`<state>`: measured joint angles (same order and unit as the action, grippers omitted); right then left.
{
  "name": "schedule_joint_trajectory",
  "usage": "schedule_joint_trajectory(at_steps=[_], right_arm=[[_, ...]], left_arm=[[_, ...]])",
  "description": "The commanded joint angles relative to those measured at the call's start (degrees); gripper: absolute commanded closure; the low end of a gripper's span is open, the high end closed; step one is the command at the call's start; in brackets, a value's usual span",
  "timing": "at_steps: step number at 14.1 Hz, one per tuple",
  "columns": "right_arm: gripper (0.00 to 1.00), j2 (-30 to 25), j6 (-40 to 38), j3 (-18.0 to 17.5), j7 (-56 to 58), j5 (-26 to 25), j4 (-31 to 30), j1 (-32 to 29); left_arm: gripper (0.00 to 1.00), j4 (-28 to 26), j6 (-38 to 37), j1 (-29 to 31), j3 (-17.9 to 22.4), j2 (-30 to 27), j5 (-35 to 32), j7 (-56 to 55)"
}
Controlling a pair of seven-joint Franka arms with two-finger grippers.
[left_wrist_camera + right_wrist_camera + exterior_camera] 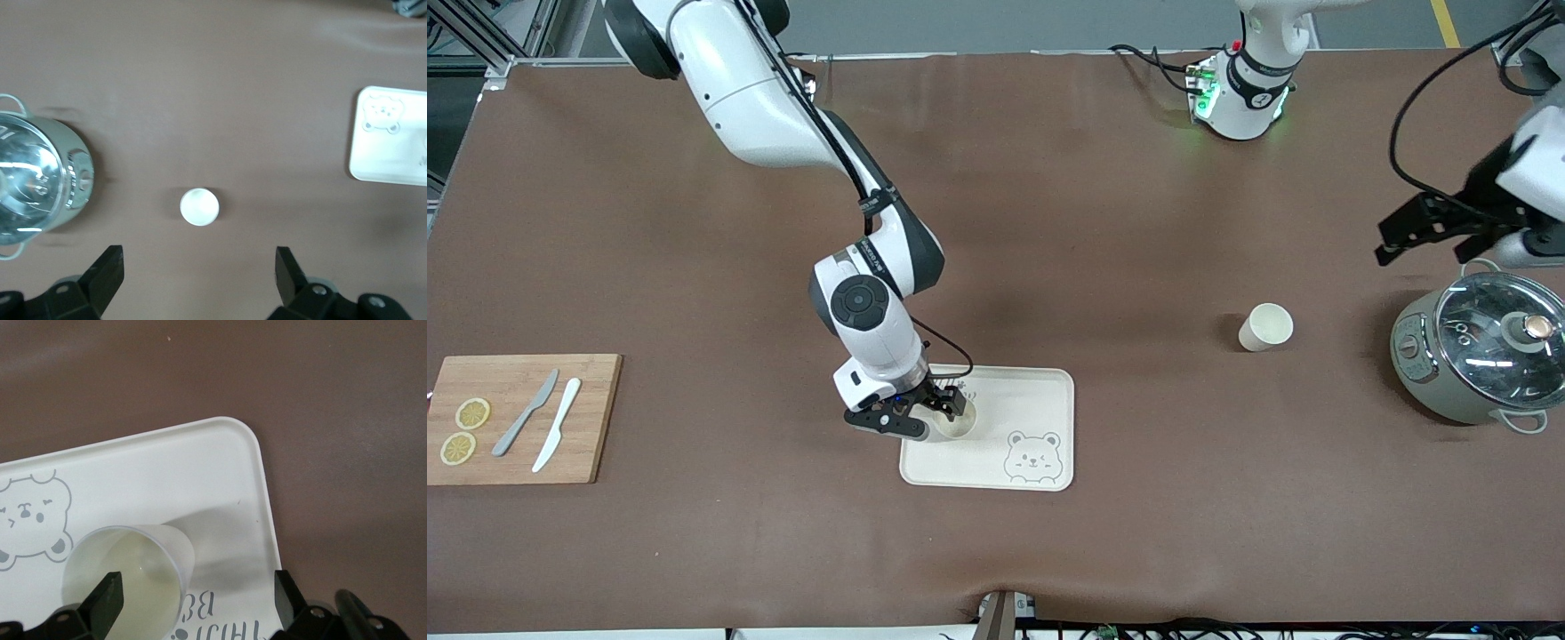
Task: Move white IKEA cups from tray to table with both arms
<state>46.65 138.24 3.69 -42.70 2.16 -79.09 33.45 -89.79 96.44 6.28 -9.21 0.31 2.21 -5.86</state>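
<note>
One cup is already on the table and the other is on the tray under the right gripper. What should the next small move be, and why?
Probably lower the right gripper a little and close on the cup on the tray: its fingers are open and straddle the cup's rim without gripping. The other cup already stands on the table, and the left gripper moves away, open, high up beside the pot.

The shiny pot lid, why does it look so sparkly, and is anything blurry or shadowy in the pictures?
Front view: the pot's glass lid mirrors the lights above it, and the cup on the table casts a soft shadow. Left wrist view: the lid glares in bright streaks. Right wrist view: the cup on the tray throws a grey shadow across the tray, and the right hand looks soft at the edge.
</note>
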Motion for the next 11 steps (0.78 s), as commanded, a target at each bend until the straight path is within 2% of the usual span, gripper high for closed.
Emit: schedule_joint_trajectory(at_steps=[1,5,11], right_arm=[[0.00,1.59,0.70,0.79,-1.77,-1.28,1.75,0.56],[0.00,2.56,2.02,0.79,-1.77,-1.54,1.66,0.65],[0.00,3.35,3.34,0.79,-1.77,-2.69,1.66,1.26]], left_arm=[[0.00,2.78,-2.13,1.19,0.34,0.04,-0.89,1.12],[0.00,2.61,-2.84,3.20,0.34,0.30,-0.46,1.55],[0.00,2.61,-2.93,2.86,0.07,0.30,-0.28,1.03]])
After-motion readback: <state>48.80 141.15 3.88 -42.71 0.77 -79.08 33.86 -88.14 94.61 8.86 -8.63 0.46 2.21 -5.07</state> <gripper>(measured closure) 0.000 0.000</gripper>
